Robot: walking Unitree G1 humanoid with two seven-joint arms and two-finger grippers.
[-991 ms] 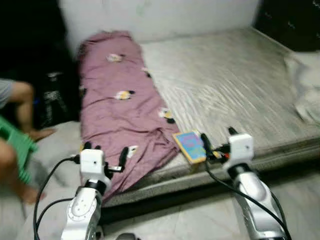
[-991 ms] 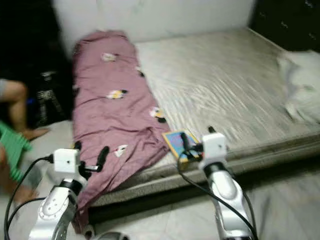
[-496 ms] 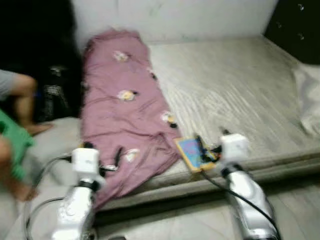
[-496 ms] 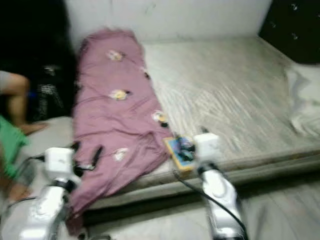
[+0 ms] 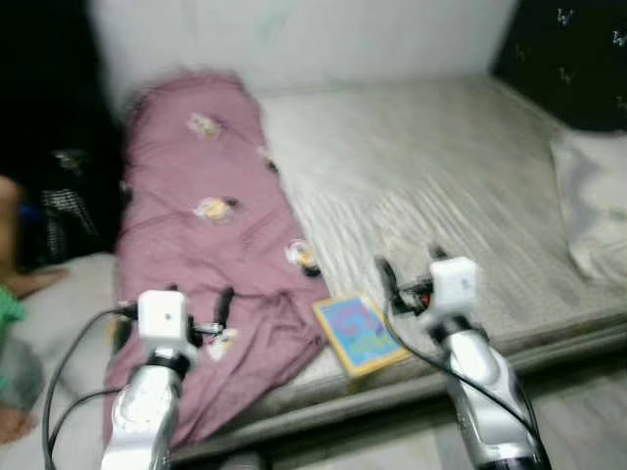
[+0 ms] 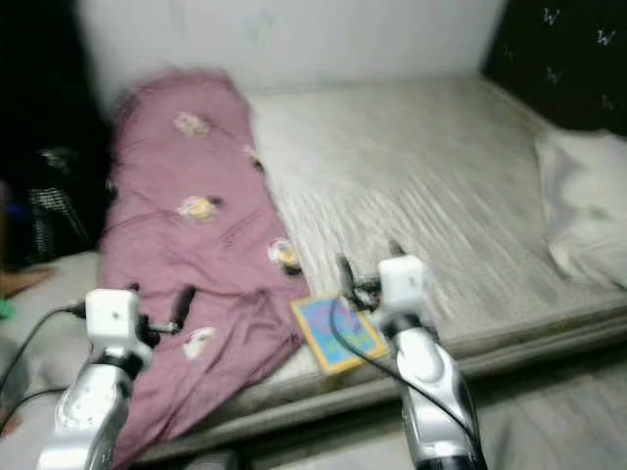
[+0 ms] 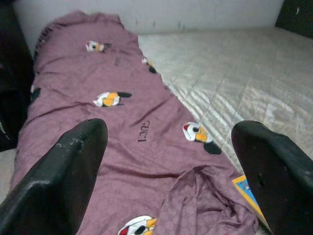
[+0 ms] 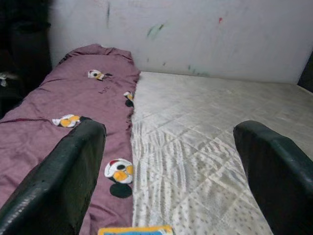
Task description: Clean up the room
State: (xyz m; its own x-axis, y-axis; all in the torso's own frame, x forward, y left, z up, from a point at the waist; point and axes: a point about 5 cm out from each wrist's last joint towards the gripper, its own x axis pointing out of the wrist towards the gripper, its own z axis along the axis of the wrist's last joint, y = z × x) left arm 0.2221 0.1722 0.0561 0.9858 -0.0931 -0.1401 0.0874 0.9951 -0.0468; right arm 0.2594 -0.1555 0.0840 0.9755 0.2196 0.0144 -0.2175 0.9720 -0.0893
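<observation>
A mauve quilt (image 5: 206,235) with cartoon duck prints lies folded along the left side of a bare grey mattress (image 5: 441,176). A blue and yellow picture book (image 5: 360,334) lies at the mattress's front edge, beside the quilt's lower corner. My left gripper (image 5: 196,304) is open above the quilt's hanging front end, nothing between its fingers (image 7: 54,181). My right gripper (image 5: 407,274) is open over the mattress just right of the book, also empty; the book's top edge (image 8: 134,229) peeks in the right wrist view.
A white pillow or bundle (image 5: 593,211) lies at the mattress's right edge. A dark headboard (image 5: 568,59) stands at the back right. A person's leg and foot (image 5: 15,284) are at the far left by dark furniture (image 5: 49,127). Pale floor (image 5: 578,411) runs along the bed front.
The camera has swung, so the scene shifted. The right gripper has come off the book's right edge and now hovers beside it. The left gripper stays over the quilt.
</observation>
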